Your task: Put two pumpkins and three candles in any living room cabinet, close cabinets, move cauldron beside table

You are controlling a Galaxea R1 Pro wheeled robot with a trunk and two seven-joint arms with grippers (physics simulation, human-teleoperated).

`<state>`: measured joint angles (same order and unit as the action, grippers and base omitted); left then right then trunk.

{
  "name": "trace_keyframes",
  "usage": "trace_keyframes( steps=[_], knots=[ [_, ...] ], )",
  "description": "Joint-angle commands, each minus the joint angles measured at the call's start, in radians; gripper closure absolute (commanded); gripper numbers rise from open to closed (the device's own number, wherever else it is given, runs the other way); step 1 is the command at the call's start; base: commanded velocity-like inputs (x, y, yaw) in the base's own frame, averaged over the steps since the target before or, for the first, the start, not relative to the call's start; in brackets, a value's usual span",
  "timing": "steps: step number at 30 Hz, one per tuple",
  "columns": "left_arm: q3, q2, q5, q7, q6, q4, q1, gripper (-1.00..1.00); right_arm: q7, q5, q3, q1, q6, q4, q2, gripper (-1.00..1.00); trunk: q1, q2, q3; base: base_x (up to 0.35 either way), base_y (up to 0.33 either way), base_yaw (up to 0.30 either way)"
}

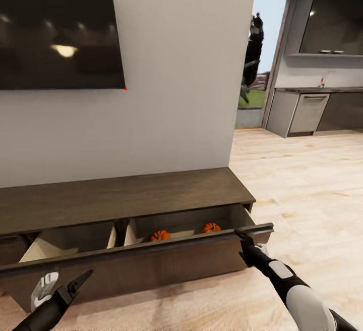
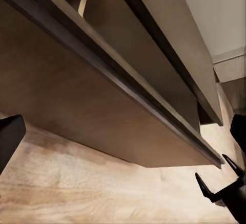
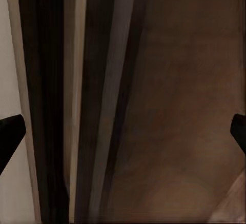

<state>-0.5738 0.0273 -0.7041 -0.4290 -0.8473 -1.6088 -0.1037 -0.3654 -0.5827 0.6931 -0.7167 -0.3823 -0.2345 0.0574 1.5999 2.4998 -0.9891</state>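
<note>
Hovering nearest the camera, the left hand (image 1: 80,279) sits low before the pulled-out drawer front (image 1: 151,265), fingers spread and holding nothing. Off toward the drawer's kitchen-side end, the right hand (image 1: 245,242) is up against the top edge of that front at its corner; from the head view it looks pressed to the wood, but whether its fingers pinch the edge or merely rest on it cannot be told. The right wrist view shows its two tips wide apart with the drawer's edge and face running between them, so it reads as released rather than clenched.

Just behind the front lies the pale drawer interior (image 1: 60,247), and in it, at the end nearer the right hand, sit both pumpkins (image 1: 160,235), one beside the divider and the other (image 1: 211,227) further toward the corner. That part of the job looks done. The cabinet (image 1: 121,197) is plainly not shut, so closing this drawer remains, and pushing the front in seems the likely next step.

Hard to judge: the drawer front hides much of the drawer's floor, so candles could lie there unseen. Beyond the cabinet come the wall and the dark screen (image 1: 60,28), then the grey kitchen units (image 1: 307,114) past the doorway.
</note>
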Motion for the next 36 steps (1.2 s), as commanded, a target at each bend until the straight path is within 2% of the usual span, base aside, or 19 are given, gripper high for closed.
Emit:
trace_keyframes(
  steps=[1, 3, 5, 9, 11, 14, 16, 18, 23, 31, 34, 36],
  knots=[
    [-0.002, 0.000, 0.000, -0.001, 0.000, 0.000, -0.001, -1.00, -0.001, -0.002, 0.000, -0.001, 0.001, 0.004, -0.001, -1.00, 0.001, 0.000, -0.004, 0.000, 0.000, 0.000],
    [-0.008, -0.001, 0.003, 0.000, 0.000, 0.003, -0.006, -1.00, -0.022, -0.005, 0.000, -0.002, 0.005, 0.008, 0.000, -1.00, 0.001, 0.001, -0.012, 0.000, 0.000, 0.000],
    [-0.011, 0.001, 0.006, 0.003, 0.000, 0.006, -0.015, -1.00, -0.083, -0.006, 0.000, -0.006, 0.005, 0.008, 0.007, -1.00, 0.002, 0.001, -0.019, 0.000, 0.000, 0.000],
    [-0.012, 0.005, 0.006, 0.005, 0.000, 0.012, -0.031, -1.00, -0.128, -0.005, -0.001, -0.020, 0.000, 0.009, 0.010, -1.00, 0.004, 0.002, -0.035, 0.000, 0.000, 0.000],
    [-0.016, 0.006, 0.002, 0.005, 0.002, 0.014, -0.060, -1.00, -0.149, -0.006, -0.002, -0.022, -0.003, 0.009, 0.011, -1.00, 0.005, 0.003, -0.043, 0.000, 0.000, 0.000],
    [-0.085, 0.006, -0.023, 0.004, 0.002, 0.019, -0.087, -1.00, -0.192, -0.006, -0.003, -0.024, -0.005, 0.009, 0.013, -1.00, 0.006, 0.004, -0.054, 0.000, 0.000, 0.000],
    [-0.110, 0.007, -0.039, 0.004, 0.003, 0.026, -0.092, -1.00, -0.201, -0.006, -0.002, -0.024, -0.006, 0.009, 0.016, -1.00, 0.007, 0.004, -0.062, 0.000, 0.000, 0.000],
    [-0.127, 0.011, -0.051, 0.007, 0.003, 0.030, -0.096, -1.00, -0.207, -0.006, -0.002, -0.024, -0.007, 0.009, 0.031, -1.00, 0.008, 0.004, -0.070, 0.000, 0.000, 0.000],
    [-0.183, 0.033, -0.057, 0.006, 0.005, 0.034, -0.104, -1.00, -0.211, -0.006, -0.001, -0.025, -0.008, 0.010, 0.048, -1.00, 0.010, 0.006, -0.089, 0.000, 0.000, 0.000],
    [-0.199, 0.039, -0.057, 0.005, 0.007, 0.035, -0.107, -1.00, -0.219, -0.006, -0.001, -0.027, -0.012, 0.010, 0.051, -1.00, 0.014, 0.007, -0.120, 0.000, 0.000, 0.000],
    [-0.201, 0.043, -0.059, 0.001, 0.008, 0.035, -0.117, -1.00, -0.292, -0.005, -0.002, -0.027, -0.010, 0.010, 0.051, -1.00, 0.015, 0.008, -0.132, 0.000, 0.000, 0.000],
    [-0.201, 0.043, -0.059, 0.001, 0.008, 0.035, -0.121, -1.00, -0.316, -0.005, -0.002, -0.027, -0.010, 0.010, 0.052, -1.00, 0.016, 0.009, -0.139, 0.000, 0.000, 0.000]
  ],
)
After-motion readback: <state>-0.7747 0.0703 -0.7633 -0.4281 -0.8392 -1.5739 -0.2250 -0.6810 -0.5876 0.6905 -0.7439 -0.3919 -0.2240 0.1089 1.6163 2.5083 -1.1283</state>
